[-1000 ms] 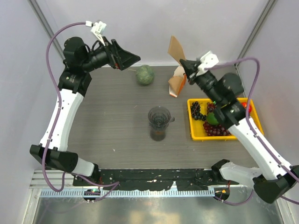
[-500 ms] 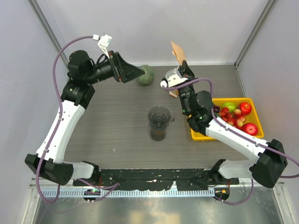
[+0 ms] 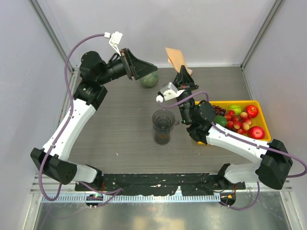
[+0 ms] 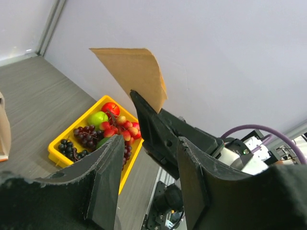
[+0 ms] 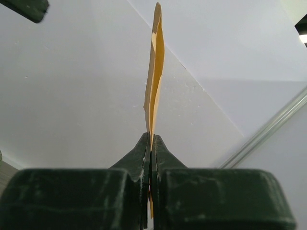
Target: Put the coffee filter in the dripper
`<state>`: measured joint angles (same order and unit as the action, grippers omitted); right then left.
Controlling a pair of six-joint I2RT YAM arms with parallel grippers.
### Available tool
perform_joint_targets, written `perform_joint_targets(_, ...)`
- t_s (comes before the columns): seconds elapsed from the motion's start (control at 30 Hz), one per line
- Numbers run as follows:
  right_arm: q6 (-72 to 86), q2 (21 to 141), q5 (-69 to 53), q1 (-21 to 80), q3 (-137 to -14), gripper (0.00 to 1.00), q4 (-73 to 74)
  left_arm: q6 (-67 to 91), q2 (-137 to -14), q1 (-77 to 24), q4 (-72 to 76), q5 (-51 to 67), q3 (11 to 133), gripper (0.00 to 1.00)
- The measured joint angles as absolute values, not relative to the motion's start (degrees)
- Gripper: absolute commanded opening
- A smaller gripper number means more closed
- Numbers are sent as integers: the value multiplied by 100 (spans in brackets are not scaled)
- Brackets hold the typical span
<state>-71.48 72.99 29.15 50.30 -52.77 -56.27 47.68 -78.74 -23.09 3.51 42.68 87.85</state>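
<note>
In right claw point(image 5: 150, 142): coffee filter point(image 5: 154, 72) flat, light-brown, upright, edge-on.

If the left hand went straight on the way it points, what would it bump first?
Probably the right hand, which pinches the thin light-brown paper coffee filter right ahead of the left hand. Depth is hard to judge.

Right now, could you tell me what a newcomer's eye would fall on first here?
The light-brown coffee filter stands out, raised above the table's far side, pinched flat in the right arm's fingers. The dark dripper waits mid-table, a yellow tray of fruit at its right.
</note>
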Motion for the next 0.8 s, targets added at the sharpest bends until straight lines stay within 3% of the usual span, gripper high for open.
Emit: perform_joint_targets(0.8, -7638, 7297, 2447, 5282, -4991, 5, -5769, 4751, -8117, -2657, 386, 4130, 8991, 47)
